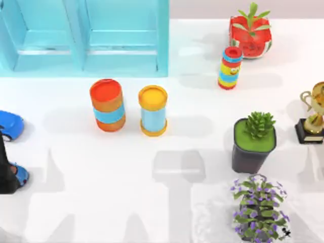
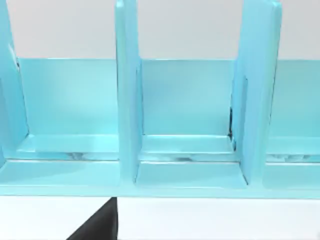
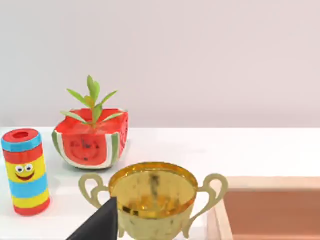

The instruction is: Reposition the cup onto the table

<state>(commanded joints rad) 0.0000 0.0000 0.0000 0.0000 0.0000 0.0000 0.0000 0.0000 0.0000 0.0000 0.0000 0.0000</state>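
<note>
- Judging the cup (image 1: 21, 175): likely light, stiff and smooth-walled; it tapers, so pinch across the rim.
- Cup is probably the small blue shape on the table (image 1: 152, 202) at its left edge, just beside the left arm (image 1: 6, 169); not certain.
- Left gripper (image 2: 97, 224) faces the turquoise shelf (image 2: 185, 150); grip state cannot be told.
- Right gripper (image 3: 100, 224) is parked near the trophy (image 3: 152, 195); grip state also cannot be told.
- Top view gives the layout; the wrist views give none of the cup.

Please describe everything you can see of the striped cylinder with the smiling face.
The striped cylinder stands upright on the white table, toward its far right side. It looks like glossy painted plastic, banded red, blue and yellow, with a smiling face on one yellow band and a round recess in its red top. The watermelon-shaped planter stands close beside it but apart; only the table touches it.
</note>
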